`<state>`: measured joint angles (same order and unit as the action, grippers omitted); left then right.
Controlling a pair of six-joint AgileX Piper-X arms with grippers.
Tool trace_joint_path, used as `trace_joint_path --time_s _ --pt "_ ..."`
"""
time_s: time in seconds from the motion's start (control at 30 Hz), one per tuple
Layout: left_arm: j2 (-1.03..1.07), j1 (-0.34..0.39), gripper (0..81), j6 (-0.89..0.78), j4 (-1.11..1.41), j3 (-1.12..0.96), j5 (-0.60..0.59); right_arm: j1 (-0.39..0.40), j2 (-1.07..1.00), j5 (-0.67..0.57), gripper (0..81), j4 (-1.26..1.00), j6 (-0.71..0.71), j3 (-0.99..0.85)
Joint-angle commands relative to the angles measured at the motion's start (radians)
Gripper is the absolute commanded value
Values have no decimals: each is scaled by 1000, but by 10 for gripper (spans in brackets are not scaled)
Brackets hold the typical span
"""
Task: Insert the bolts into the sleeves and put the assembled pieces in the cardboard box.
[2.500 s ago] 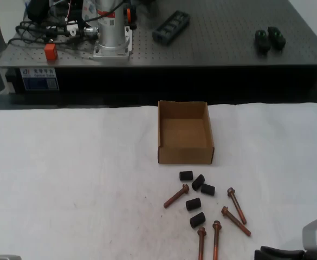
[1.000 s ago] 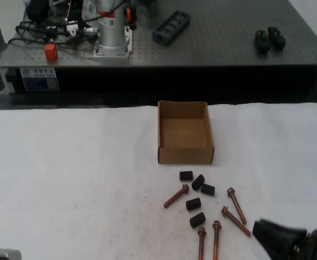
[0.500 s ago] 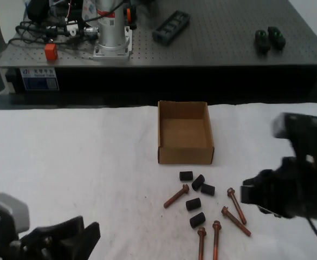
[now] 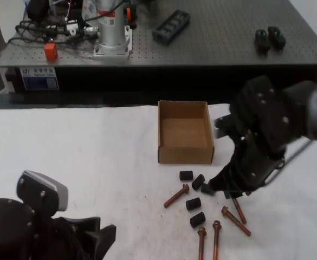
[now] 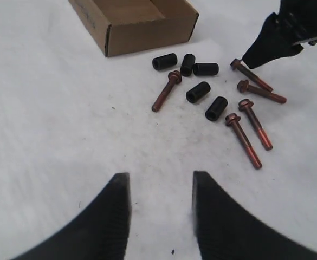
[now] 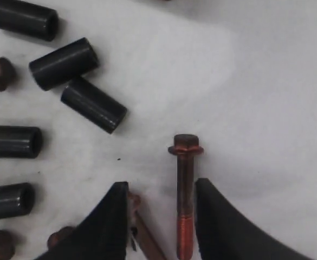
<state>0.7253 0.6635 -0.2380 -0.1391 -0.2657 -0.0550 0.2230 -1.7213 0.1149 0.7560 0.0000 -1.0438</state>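
Observation:
The open cardboard box (image 4: 183,132) stands on the white cloth, with several black sleeves (image 4: 193,204) and copper bolts (image 4: 176,196) scattered in front of it. My right gripper (image 6: 161,187) hangs low over the right side of the pile, open. One bolt (image 6: 185,195) lies between its fingers (image 6: 218,216), with a sleeve (image 6: 94,104) nearby. In the high view that arm (image 4: 266,135) is right of the box. My left gripper (image 5: 161,179) is open and holds nothing. It sits well short of the sleeves (image 5: 198,91), the bolts (image 5: 243,140) and the box (image 5: 142,24), at the high view's lower left (image 4: 101,238).
A grey perforated bench (image 4: 212,43) runs along the back, carrying a metal post (image 4: 112,32), cables, an orange block (image 4: 50,51) and a black tray (image 4: 170,26). Open white cloth (image 4: 77,157) lies left of the box.
The right arm has swung in from the lower right corner and come down over the bolts beside the box. The left arm has risen into the lower left corner.

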Motion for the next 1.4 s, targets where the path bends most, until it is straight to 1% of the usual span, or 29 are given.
trace_joint_path --time_s 0.0,0.2,0.33,0.43,0.5,0.7,0.8,0.87,0.93,1.03,1.1,1.23,1.37 --pt "13 -3 276 14 -4 -17 -13 -14 -32 7 293 38 -15 -32" --pt "13 -3 276 14 -4 -17 -18 -47 -73 2 293 48 -15 -42" --pt "13 -3 276 14 -4 -17 -18 -51 -90 -1 293 26 -15 -42" --pt "13 -3 276 14 -4 -17 -20 -51 -100 -43 293 11 -15 -42" --pt "13 -3 276 14 -4 -17 -20 -51 -110 -45 267 13 -15 -42" --pt "13 -3 276 14 -4 -17 -34 -51 -134 -45 134 25 -17 -42" --pt "13 -3 276 14 -4 -17 -59 -51 -130 -45 26 -3 -31 -42" --pt "32 -3 276 14 -10 -25 -80 -54 -125 -60 46 -16 -49 -42" --pt "81 -3 276 19 -25 -52 -93 -59 -113 -92 46 -18 -48 -42" --pt "193 -3 276 90 -25 -119 -117 -74 -66 -158 46 -1 -48 -40" --pt "282 -3 276 124 -35 -195 -119 -86 -7 -178 46 19 -48 -40" --pt "487 -3 276 210 -112 -379 -148 -105 144 -179 46 77 -46 -40" --pt "715 -3 276 296 -291 -605 -182 -119 298 -179 46 127 -46 -23"
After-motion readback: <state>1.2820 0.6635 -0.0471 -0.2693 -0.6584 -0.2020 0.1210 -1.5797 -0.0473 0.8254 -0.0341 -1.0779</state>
